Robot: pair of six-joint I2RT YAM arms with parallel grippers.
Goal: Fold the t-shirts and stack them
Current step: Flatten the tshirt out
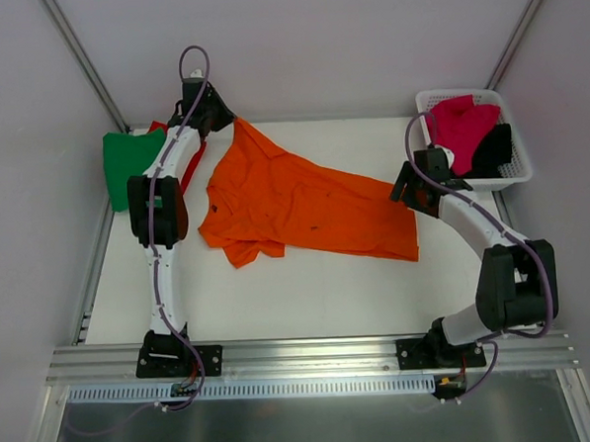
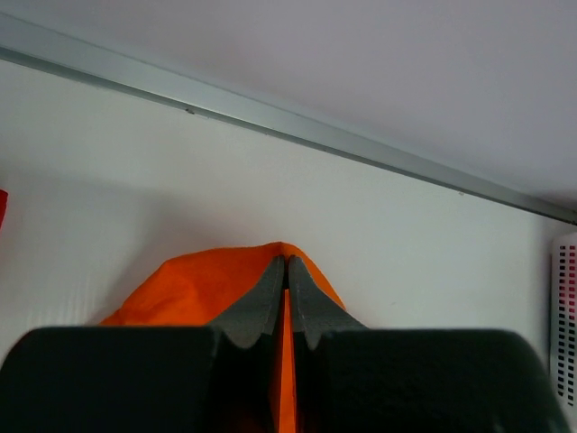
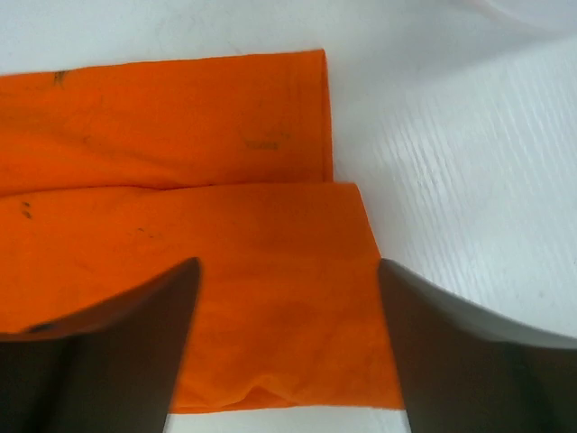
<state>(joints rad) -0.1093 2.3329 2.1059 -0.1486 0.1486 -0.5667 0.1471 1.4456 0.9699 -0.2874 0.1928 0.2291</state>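
Note:
The bright orange t-shirt (image 1: 304,206) lies spread across the middle of the white table, rumpled at its left end. My left gripper (image 1: 232,121) is at the shirt's far left corner, shut on a peak of orange cloth (image 2: 198,284) that rises between its fingertips (image 2: 272,280). My right gripper (image 1: 404,189) hovers over the shirt's right edge, jaws wide open, with a folded orange hem (image 3: 180,225) lying flat beneath and between its fingers (image 3: 153,307). A green t-shirt (image 1: 126,163) sits at the far left, and red cloth (image 1: 157,127) peeks out behind the left arm.
A white lattice basket (image 1: 423,101) stands at the back right holding a magenta-pink t-shirt (image 1: 460,123) and a black one (image 1: 495,151). Its wall (image 2: 564,316) shows at the right edge of the left wrist view. A metal rail (image 2: 270,115) runs along the back wall.

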